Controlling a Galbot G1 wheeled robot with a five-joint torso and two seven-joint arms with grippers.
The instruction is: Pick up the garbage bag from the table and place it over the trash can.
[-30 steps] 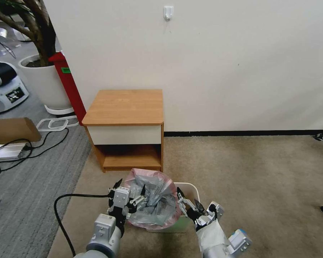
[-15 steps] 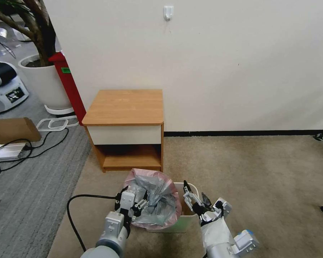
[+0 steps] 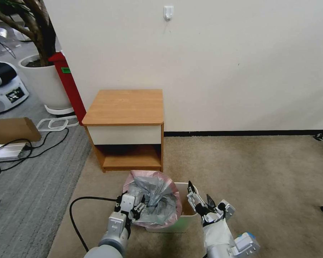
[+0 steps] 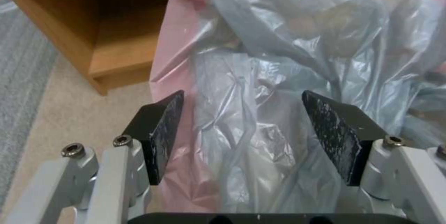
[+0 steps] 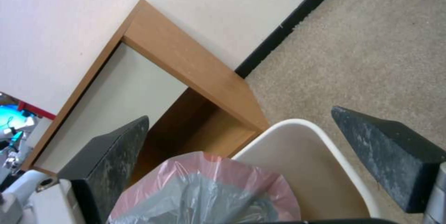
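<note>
1. Left gripper (image 3: 134,204) at the near-left side of the garbage bag (image 3: 152,202), black wedge pads (image 4: 162,135) spread with crinkled plastic between them, nothing clamped
2. Right gripper (image 3: 198,195) over the trash can's right side, fingers parted, holding nothing
3. Bag is thin, translucent grey with a pink edge, bunched and puffed up over the left part of the trash can (image 3: 190,200); the right part of the rolled cream rim and smooth inner wall (image 5: 306,161) sits uncovered
4. Bin stands on beige carpet just in front of the table (image 3: 125,125): light-brown wood, square top, white drawer front, open lower shelf
5. Far left: cardboard box (image 3: 12,129), black cables (image 3: 21,154), white round plant pot (image 3: 43,80) beside a red panel (image 3: 69,84)
</note>
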